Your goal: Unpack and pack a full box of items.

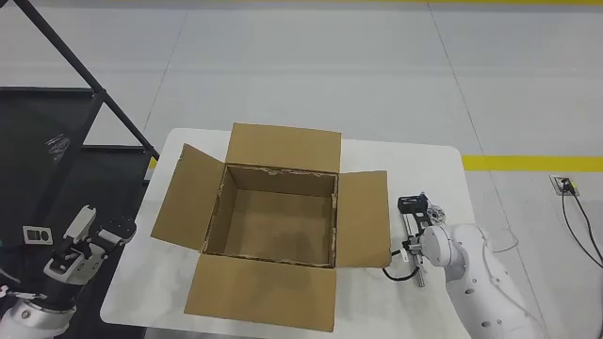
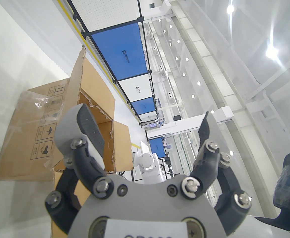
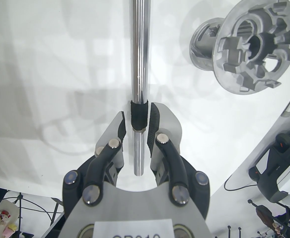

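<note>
An open cardboard box (image 1: 283,146) stands in the middle of the white table (image 1: 424,165), flaps spread, with nothing visible inside. A chrome rod (image 3: 140,38) with a black band lies on the table right of the box, next to a grey metal hub (image 3: 249,43). My right gripper (image 3: 135,121) straddles the rod's banded end; one pad is at the band and a small gap shows at the other. In the top view the rod (image 1: 415,262) and hub (image 1: 429,212) sit beside that arm. My left gripper (image 2: 145,115) is open and holds nothing, off the table's left edge, with the box (image 2: 95,95) beyond it.
A black mesh screen (image 1: 47,151) and a slanted black frame pole (image 1: 85,85) stand left of the table. A black handheld device (image 3: 276,169) and cables lie beyond the table edge near the right arm. Bare floor lies behind the box.
</note>
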